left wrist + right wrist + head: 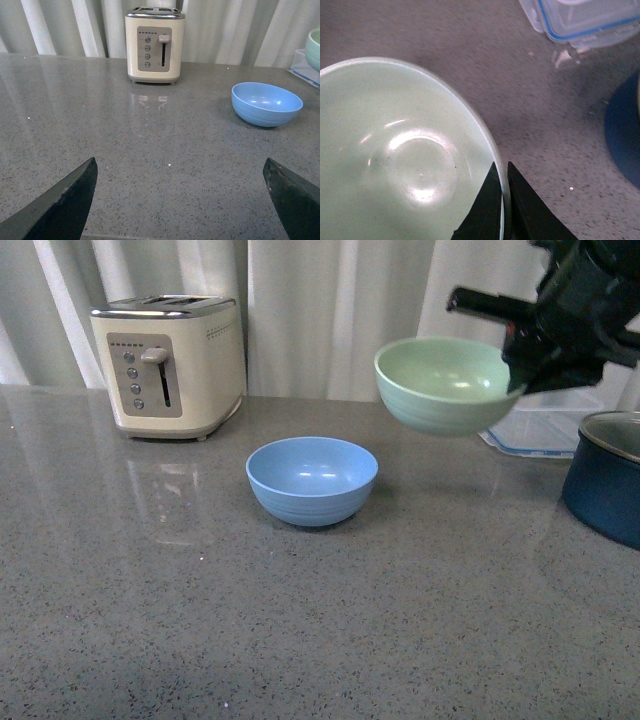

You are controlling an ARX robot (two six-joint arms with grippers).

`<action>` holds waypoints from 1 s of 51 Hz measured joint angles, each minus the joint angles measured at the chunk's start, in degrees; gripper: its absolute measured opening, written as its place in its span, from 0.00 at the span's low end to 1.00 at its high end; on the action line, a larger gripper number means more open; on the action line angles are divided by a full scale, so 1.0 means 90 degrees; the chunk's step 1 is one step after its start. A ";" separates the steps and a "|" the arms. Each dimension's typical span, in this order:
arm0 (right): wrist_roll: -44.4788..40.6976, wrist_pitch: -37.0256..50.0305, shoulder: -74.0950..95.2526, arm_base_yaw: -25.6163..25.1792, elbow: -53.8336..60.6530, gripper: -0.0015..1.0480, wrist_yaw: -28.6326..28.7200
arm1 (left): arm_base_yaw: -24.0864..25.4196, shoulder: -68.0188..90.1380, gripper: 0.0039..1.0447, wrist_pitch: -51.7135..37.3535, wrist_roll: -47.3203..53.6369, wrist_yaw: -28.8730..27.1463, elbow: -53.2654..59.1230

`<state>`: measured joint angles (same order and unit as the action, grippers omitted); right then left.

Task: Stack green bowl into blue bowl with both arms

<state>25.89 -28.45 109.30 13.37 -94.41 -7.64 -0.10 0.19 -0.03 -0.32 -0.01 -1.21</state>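
Progress: green bowl (445,383) is held clear of bench (300,640), clamped at its rim by right hand (514,364), above and right of blue bowl (312,480); stacking not yet done | left hand (180,205) spread wide, nothing grasped | Count: one green bowl, one blue bowl, two hands, one toaster (170,365), one pot (610,485), one box (545,430)

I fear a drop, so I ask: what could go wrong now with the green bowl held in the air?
The right tool pinches only the rim of the green bowl, so it may tilt or slip. It hangs to the side of the blue bowl, not over it; a release now would probably miss.
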 joint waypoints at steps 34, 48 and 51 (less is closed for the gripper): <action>-0.0136 -0.0644 0.1753 0.1239 -0.1841 0.01 -0.0172 | 0.0000 0.0000 0.94 0.0000 0.0002 -0.0002 0.0000; -0.0124 -0.0287 0.1508 0.1151 -0.1484 0.29 -0.0019 | 0.0000 0.0000 0.94 0.0000 0.0002 0.0000 0.0000; -0.0163 0.0019 0.1212 0.1122 -0.1175 0.38 0.0095 | 0.0000 0.0000 0.94 0.0000 0.0002 -0.0002 0.0000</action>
<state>24.43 -28.27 120.20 23.46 -104.99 -6.79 -0.10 0.19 -0.03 -0.30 -0.03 -1.21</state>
